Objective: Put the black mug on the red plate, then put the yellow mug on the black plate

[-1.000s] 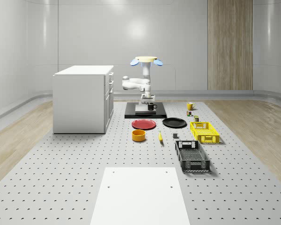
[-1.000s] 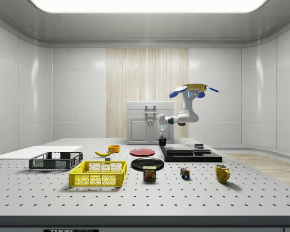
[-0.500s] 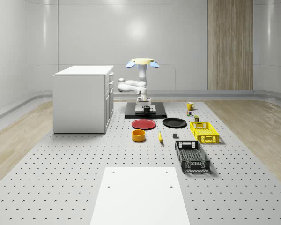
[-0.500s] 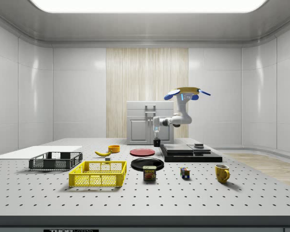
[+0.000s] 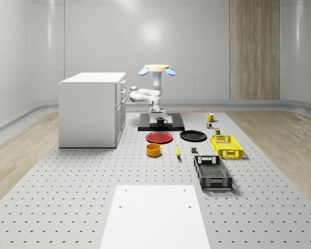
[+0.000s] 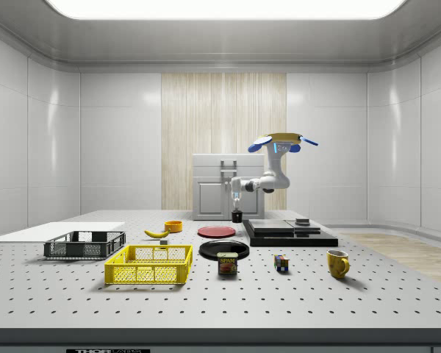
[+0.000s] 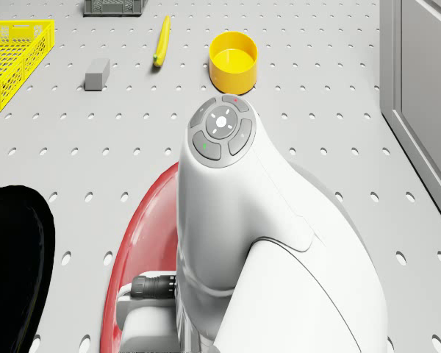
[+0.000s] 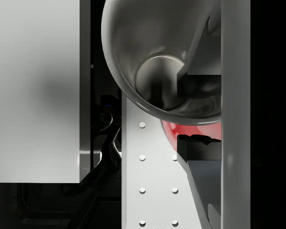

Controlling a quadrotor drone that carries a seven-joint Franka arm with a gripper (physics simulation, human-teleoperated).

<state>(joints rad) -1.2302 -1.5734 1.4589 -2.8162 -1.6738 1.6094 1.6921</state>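
The hand (image 6: 237,209) is closed on the black mug's (image 5: 159,121) rim, mug hanging beneath it, short of the red plate (image 5: 159,137) — drone (image 5: 155,69) hovering behind. Released here, it would likely miss the plate's centre — or tip.

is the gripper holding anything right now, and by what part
Yes: the gripper holds the black mug by its rim, one finger inside the cup and one outside.
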